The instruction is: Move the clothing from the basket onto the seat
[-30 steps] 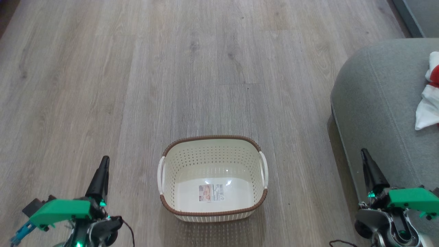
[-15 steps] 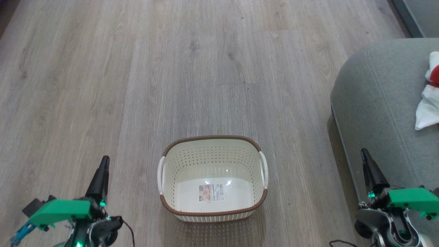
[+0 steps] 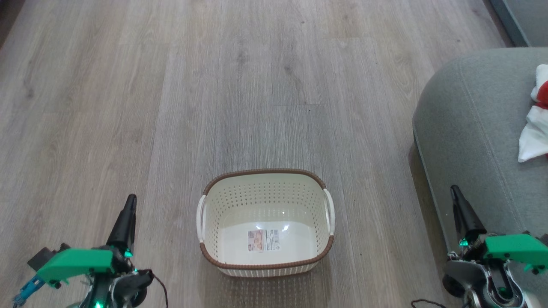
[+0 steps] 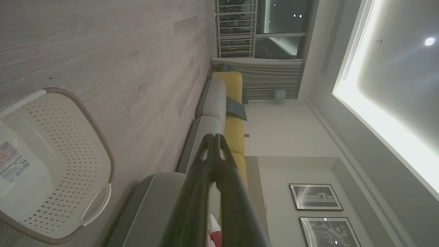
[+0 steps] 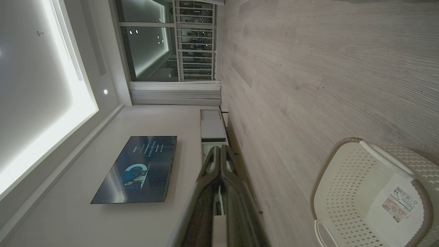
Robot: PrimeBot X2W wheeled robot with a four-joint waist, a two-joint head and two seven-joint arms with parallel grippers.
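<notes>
Grey wood-look floor (image 3: 257,85) takes up most of the head view. At the right stands the grey-green seat (image 3: 471,128), rounded at its far left corner and stitched along the seams. The clothing (image 3: 533,137) lies on it at the far right edge of the view, a white fold below a bit of red, well apart from the basket.

The basket (image 3: 263,194) sits on the floor in the lower middle, between the two arms. It is cream, perforated, brown-rimmed, with a white handle on each side, and nothing lies in it.

The left gripper (image 3: 131,198) is at the lower left and the right gripper (image 3: 454,188) at the lower right, just in front of the seat's edge. Each has its two dark fingers pressed together with nothing between them.

A label (image 3: 263,240) lies flat on the basket's bottom. The right wrist view brings it closer and shows a barcode, but its print stays too small to read.

The left wrist view takes in a yellow and grey sofa (image 4: 233,89) along the wall and framed pictures (image 4: 315,197). The right wrist view takes in the opposite wall with a dark screen (image 5: 137,168). Pale lettering and a round logo show on it, too small to read.
</notes>
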